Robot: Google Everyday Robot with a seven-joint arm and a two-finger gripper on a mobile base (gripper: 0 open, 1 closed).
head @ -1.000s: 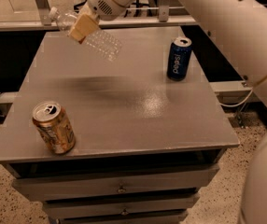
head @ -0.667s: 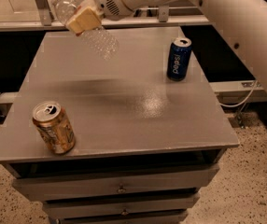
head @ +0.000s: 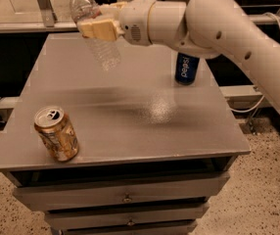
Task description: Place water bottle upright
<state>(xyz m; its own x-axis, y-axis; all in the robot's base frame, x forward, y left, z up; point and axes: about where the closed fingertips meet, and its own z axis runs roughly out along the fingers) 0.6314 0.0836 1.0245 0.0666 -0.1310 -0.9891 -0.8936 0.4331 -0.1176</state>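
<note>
**Change since the earlier frames:** the water bottle (head: 105,54) now sits steeper, its cap raised closer to the top edge of the frame. The arm has swung lower across the upper right and covers the top of the blue Pepsi can (head: 186,68).

**Water bottle:** upper left of the frame, held in the air above the far left part of the tabletop (head: 130,124). It is tilted, with the white cap up and to the left and the base down and to the right. The base is clear of the surface and touches nothing there.

**Gripper** (head: 95,29)**:** upper left of centre, with its tan pads clamped across the upper body of the bottle, just below the shoulder. It touches nothing else.

**Task progress:**
- Done: the bottle is grasped, lifted and partly turned toward vertical.
- Left, by judgement: finish the rotation until the cap points straight up, lower the base flat onto the tabletop, then release and withdraw without tipping it.
- The task looks roughly half done.

**Other items:**
- Blue Pepsi can: upright at the far right, well apart from the bottle.
- Gold can (head: 57,133): near left edge, upright.
- Drawers (head: 125,198): below the tabletop, closed.
</note>
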